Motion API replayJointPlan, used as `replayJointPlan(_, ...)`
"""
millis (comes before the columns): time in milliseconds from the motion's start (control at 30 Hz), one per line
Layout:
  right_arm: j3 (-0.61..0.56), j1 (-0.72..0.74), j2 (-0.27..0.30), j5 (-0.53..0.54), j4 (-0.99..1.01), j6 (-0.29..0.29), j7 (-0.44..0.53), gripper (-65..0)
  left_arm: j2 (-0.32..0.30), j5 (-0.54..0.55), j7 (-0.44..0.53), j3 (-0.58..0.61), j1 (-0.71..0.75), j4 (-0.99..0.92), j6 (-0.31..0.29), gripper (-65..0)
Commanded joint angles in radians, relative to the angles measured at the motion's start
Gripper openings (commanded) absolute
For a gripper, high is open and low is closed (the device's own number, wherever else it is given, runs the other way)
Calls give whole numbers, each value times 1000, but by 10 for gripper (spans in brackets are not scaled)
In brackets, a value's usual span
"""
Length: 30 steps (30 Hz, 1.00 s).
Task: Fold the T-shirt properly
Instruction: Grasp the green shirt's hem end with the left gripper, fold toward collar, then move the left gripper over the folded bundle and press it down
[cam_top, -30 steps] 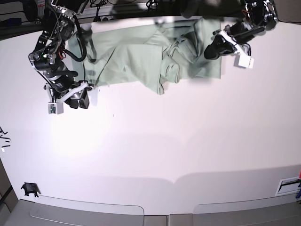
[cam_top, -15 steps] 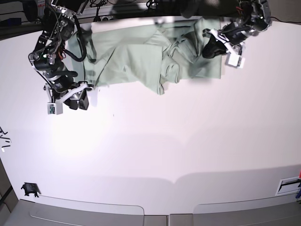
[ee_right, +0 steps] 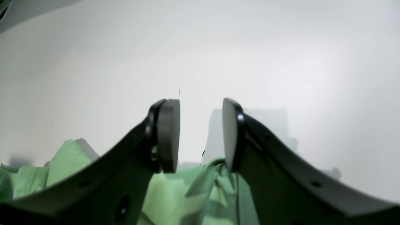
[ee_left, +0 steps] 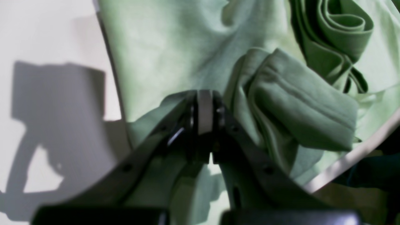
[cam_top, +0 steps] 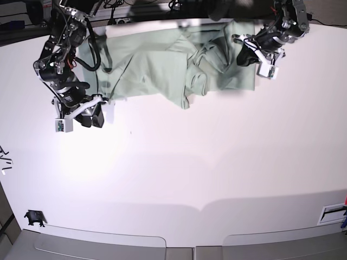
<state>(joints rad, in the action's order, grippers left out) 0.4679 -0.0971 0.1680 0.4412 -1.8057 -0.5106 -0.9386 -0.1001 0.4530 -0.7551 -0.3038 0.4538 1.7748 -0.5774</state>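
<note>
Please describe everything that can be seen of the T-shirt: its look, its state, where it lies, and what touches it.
The T-shirt is pale mint green, of soft, matte fabric. It lies crumpled and spread along the far edge of the white table, with a rolled bunch of folds near its middle and a hemmed flap, perhaps a sleeve, lying folded on top. The left gripper hangs shut over its right part; whether it pinches cloth cannot be told. The right gripper stands open at its left edge, its fingers clear of the cloth.
</note>
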Motion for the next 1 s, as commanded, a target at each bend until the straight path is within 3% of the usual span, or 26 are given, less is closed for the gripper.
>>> replayJointPlan(0, 4, 14, 9, 15, -15, 0, 27, -440, -5, 32, 12, -2, -5, 16, -6, -650)
replayJointPlan(100, 4, 14, 9, 14, -15, -1, 27, -440, -5, 97, -54, -2, -4, 16, -48, -650)
replayJointPlan(233, 4, 14, 9, 14, -15, -1, 27, -440, -5, 259, -169, -2, 7, 16, -121, -650)
replayJointPlan(500, 4, 14, 9, 14, -15, -1, 27, -440, -5, 547, -353, -2, 9, 16, -121, -650)
replayJointPlan(633, 4, 14, 9, 14, -15, -1, 26, -440, -6, 722, -504, -2, 9, 17, -121, -650)
replayJointPlan(733, 4, 14, 9, 14, -15, -1, 26, -440, -6, 924, -641, -2, 9, 24, -121, -650)
replayJointPlan(800, 4, 14, 9, 14, -15, -1, 26, -440, -16, 1031, -641, -2, 8, 41, -121, -650)
replayJointPlan(900, 4, 14, 9, 14, -15, -1, 26, -440, -46, 1031, -641, -5, 8, 81, -121, -650)
replayJointPlan(933, 4, 14, 9, 14, -15, -1, 26, -440, -54, 1031, -604, -6, 8, 92, -121, -650)
replayJointPlan(967, 4, 13, 9, 14, -15, -1, 26, -440, -52, 940, -525, -11, 5, 101, -121, -650)
